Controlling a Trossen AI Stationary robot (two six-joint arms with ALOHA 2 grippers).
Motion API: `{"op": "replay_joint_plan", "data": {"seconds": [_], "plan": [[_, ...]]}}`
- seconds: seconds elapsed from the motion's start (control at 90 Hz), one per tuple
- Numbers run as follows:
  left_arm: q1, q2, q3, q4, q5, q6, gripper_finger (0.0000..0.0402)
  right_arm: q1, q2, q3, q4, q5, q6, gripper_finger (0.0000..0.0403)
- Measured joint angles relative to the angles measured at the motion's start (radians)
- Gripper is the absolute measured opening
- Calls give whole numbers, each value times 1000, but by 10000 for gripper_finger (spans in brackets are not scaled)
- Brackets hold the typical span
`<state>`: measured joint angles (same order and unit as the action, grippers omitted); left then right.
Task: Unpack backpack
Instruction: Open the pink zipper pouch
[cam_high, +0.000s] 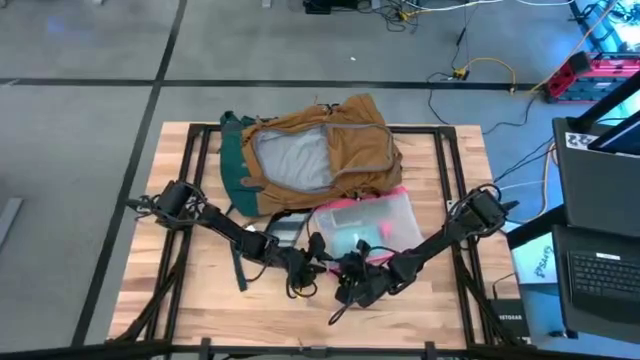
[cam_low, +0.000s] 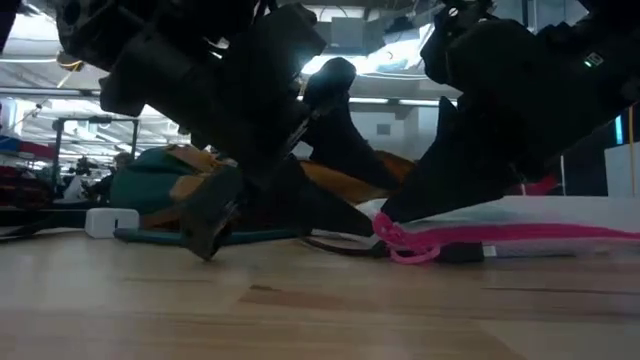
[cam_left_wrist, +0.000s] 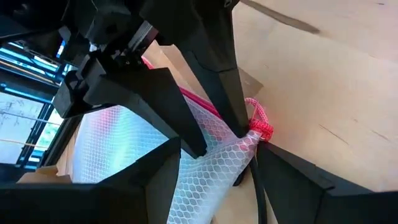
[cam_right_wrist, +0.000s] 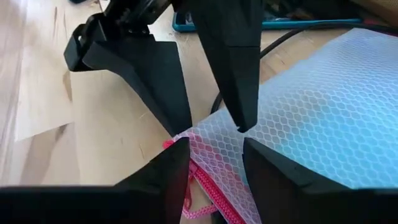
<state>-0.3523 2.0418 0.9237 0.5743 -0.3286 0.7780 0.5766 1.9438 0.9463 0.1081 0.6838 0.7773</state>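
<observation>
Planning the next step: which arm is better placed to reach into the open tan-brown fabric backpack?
Probably left: the left gripper is nearer the backpack opening; the clear pink-edged pouch lies before the right gripper.

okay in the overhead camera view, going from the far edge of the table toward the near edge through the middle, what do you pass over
Backpack, lying open with its grey lining showing → clear pink-edged zip pouch → left end effector and right end effector, meeting at the pouch's near corner → bare wooden table.
</observation>
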Motion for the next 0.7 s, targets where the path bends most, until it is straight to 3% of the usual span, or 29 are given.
{"op": "replay_joint_plan", "data": {"seconds": [0.7], "plan": [[-13, -3, 3, -135, -13, -45, 198, -1, 0, 0, 5, -8, 2, 138]]}}
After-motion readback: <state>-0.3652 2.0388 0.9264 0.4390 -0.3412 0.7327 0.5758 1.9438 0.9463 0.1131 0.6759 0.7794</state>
